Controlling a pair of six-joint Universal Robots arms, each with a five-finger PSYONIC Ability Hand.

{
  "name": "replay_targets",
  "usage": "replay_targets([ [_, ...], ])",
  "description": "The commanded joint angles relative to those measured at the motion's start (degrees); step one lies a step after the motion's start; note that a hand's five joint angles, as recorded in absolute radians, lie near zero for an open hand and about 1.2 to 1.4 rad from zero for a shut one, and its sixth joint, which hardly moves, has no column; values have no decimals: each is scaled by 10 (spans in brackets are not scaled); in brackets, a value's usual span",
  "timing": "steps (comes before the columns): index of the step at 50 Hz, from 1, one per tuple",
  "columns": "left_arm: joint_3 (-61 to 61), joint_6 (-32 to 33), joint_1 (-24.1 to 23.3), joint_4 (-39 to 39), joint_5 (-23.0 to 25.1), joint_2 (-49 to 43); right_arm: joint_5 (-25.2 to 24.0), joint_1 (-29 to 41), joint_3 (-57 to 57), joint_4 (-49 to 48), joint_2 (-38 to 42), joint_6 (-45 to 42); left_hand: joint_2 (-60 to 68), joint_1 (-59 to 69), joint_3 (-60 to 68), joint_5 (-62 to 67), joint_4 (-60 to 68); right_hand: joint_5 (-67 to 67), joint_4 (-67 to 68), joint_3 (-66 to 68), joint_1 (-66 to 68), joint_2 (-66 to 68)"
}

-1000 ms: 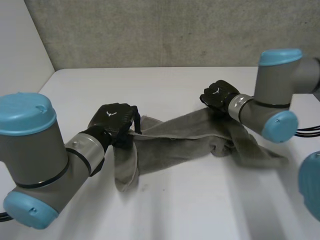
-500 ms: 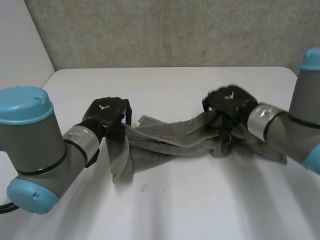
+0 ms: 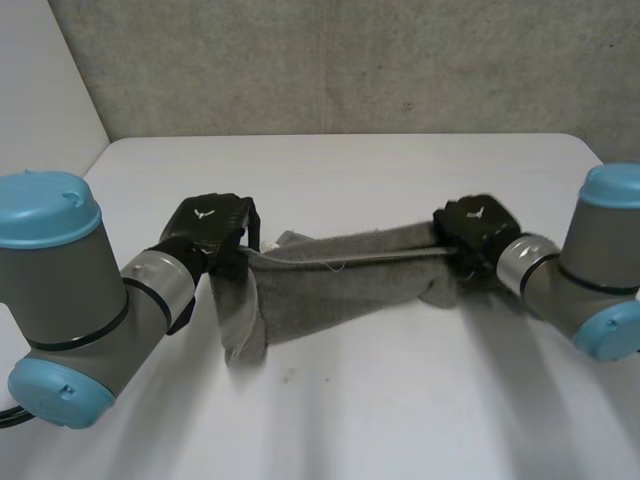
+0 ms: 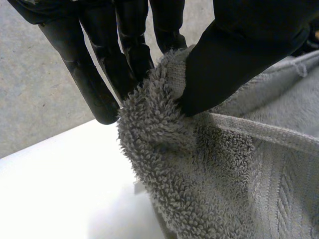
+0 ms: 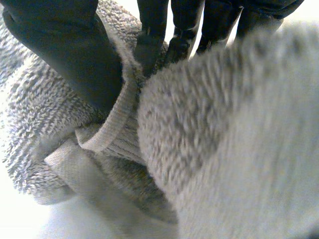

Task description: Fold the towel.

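Table (image 3: 400,400): one, white, with the towel stretched across its middle.
Wall (image 3: 350,60): one, grey and rough, standing along the far edge of the table.
Arms: two, with grey joints and light-blue caps. The left arm (image 3: 80,300) and the right arm (image 3: 590,290) each reach in towards the middle of the table.
Towel (image 3: 340,280): one, grey terry cloth with a flat woven hem. It is pulled out into a long band between the two hands. Its left end hangs down from the left hand to the table, and a bunch of cloth droops below the right hand.
Hands: two, black, one at each end of the towel and well apart.
Left hand (image 3: 210,232): closed in a pinch on the left end of the towel. In the left wrist view the thumb (image 4: 234,59) presses the fluffy edge against the straight fingers (image 4: 87,74), next to the hem.
Right hand (image 3: 475,230): closed in a pinch on the right end of the towel. In the right wrist view the thumb (image 5: 70,55) bears down on the hem, with the fingers (image 5: 152,40) on the other side of the cloth and folds bulging round them.
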Motion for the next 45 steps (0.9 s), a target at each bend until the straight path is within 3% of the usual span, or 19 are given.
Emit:
replay_targets([
  [1, 13, 3, 12, -6, 0, 33, -5, -13, -9, 43, -123, 4, 103, 122, 106, 109, 103, 185, 123, 125, 198, 131],
  [4, 31, 1, 19, -30, 3, 74, -22, -18, -47, 132, -178, 0, 103, 122, 106, 109, 103, 185, 123, 125, 198, 131],
  [6, 62, 1, 26, -92, 5, 102, -41, -25, -76, 188, -192, -1, 103, 122, 106, 109, 103, 185, 123, 125, 198, 131],
  [8, 82, 2, 33, -131, 6, 110, -93, -59, -145, 335, -196, -24, 103, 122, 106, 109, 103, 185, 123, 125, 198, 131],
  [12, 110, 8, 53, -202, 10, 114, -107, -71, -160, 386, -195, -47, 103, 122, 106, 109, 103, 185, 123, 125, 198, 131],
  [13, 120, 9, 65, -236, 16, 112, -126, -82, -173, 491, -185, -118, 103, 122, 106, 109, 103, 185, 123, 125, 198, 131],
  [14, 122, 10, 73, -258, 25, 105, -129, -81, -173, 534, -174, -161, 103, 122, 106, 109, 103, 185, 123, 125, 198, 131],
  [20, 102, 46, 74, -276, 53, 35, -137, -77, -149, 646, -110, -254, 103, 122, 106, 109, 103, 185, 123, 125, 198, 131],
  [24, 86, 83, 73, -277, 52, -3, -131, -75, -142, 649, -74, -267, 103, 122, 106, 109, 103, 185, 123, 125, 198, 131],
  [30, 102, 123, 75, -271, 54, -71, -102, -43, -194, 602, 1, -281, 103, 122, 106, 109, 103, 185, 123, 125, 198, 131],
  [32, 140, 121, 75, -244, 51, -87, -58, -25, -239, 535, 15, -277, 103, 122, 106, 109, 103, 185, 123, 125, 198, 131],
  [35, 160, 120, 76, -216, 50, -87, -33, -10, -266, 492, 16, -272, 103, 122, 106, 109, 103, 185, 123, 125, 198, 131],
  [37, 203, 115, 76, -122, 41, -74, 7, 24, -326, 368, 10, -251, 103, 122, 106, 109, 103, 185, 123, 125, 198, 131],
  [38, 204, 115, 76, -122, 41, -74, 8, 24, -326, 367, 10, -251, 103, 122, 106, 109, 103, 185, 123, 125, 198, 131],
  [40, 219, 112, 77, 27, 8, -30, 32, 43, -336, 187, -28, -185, 103, 122, 106, 109, 103, 185, 123, 125, 198, 131],
  [41, 219, 112, 77, 28, 7, -30, 32, 43, -336, 186, -28, -185, 103, 122, 106, 109, 103, 185, 123, 125, 198, 131],
  [42, 213, 110, 76, 113, -14, -5, 33, 43, -311, 101, -61, -146, 103, 122, 106, 109, 103, 185, 123, 125, 198, 131],
  [43, 213, 110, 76, 114, -14, -5, 33, 43, -311, 100, -61, -146, 103, 122, 106, 109, 103, 185, 123, 125, 198, 131],
  [45, 197, 112, 77, 237, -40, 28, 18, 42, -254, 5, -104, -101, 103, 122, 106, 109, 103, 185, 123, 125, 198, 131],
])
